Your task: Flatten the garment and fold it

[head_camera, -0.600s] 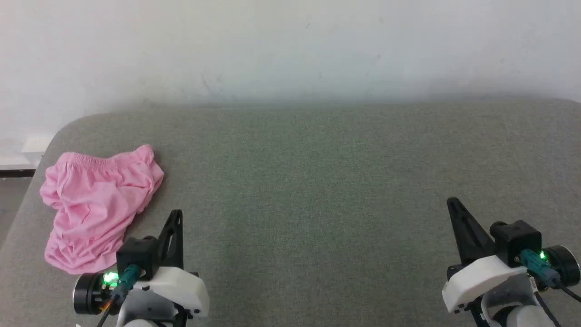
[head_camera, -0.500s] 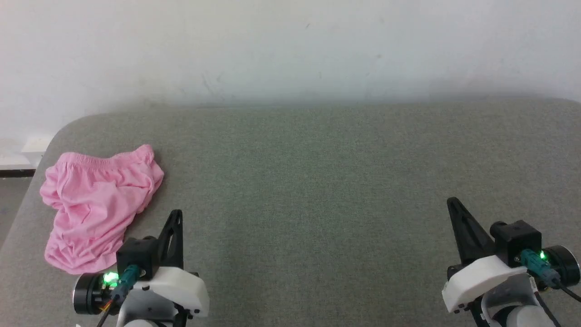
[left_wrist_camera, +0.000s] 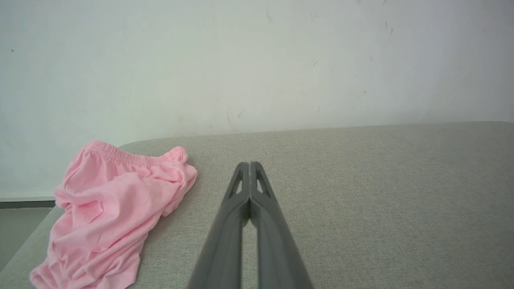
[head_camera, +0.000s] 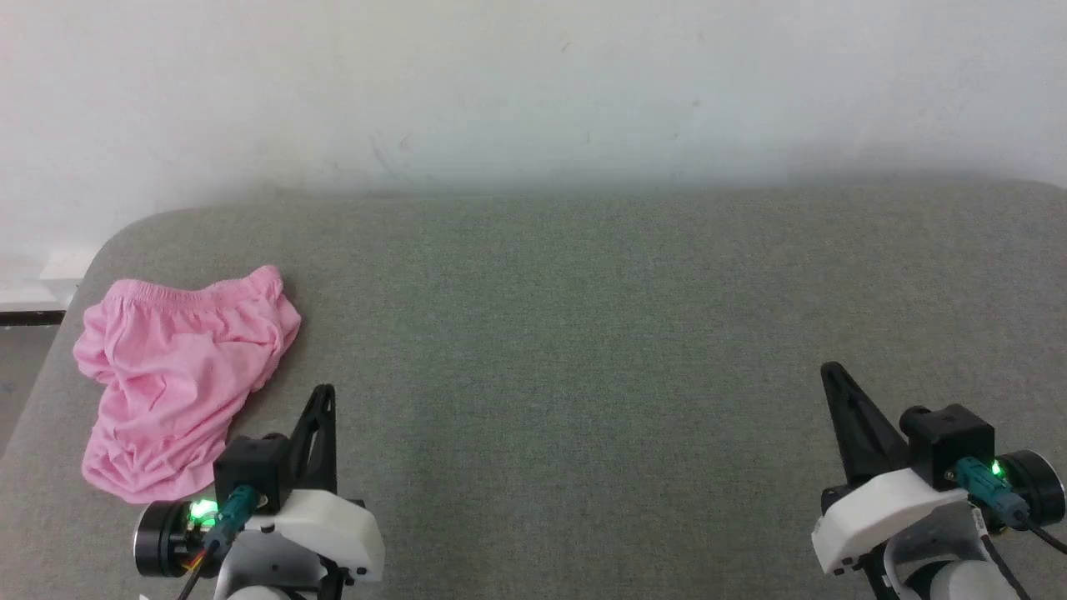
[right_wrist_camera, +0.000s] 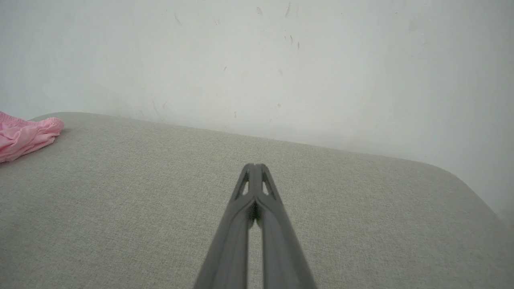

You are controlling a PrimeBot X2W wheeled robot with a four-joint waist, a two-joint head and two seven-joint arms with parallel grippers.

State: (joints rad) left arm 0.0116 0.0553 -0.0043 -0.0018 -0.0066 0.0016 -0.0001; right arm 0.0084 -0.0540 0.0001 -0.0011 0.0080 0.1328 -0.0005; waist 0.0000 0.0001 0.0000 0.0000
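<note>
The garment [head_camera: 179, 375], a pair of light-pink shorts with a gathered waistband, lies crumpled near the left edge of the grey padded surface [head_camera: 583, 333]. The left wrist view shows the garment [left_wrist_camera: 112, 216] at lower left, its waistband toward the wall. My left gripper [head_camera: 323, 392] rests at the lower left, just right of the garment, shut and empty, fingertips pressed together [left_wrist_camera: 249, 164]. My right gripper [head_camera: 829, 368] sits at the lower right, far from the cloth, also shut and empty [right_wrist_camera: 254, 165]. An edge of the garment [right_wrist_camera: 24, 134] shows at the far left of the right wrist view.
A white wall [head_camera: 533, 92] stands behind the surface. The surface's rounded left corner [head_camera: 108, 242] drops off to the floor [head_camera: 21, 367] just beside the garment. Bare grey fabric stretches between the two grippers.
</note>
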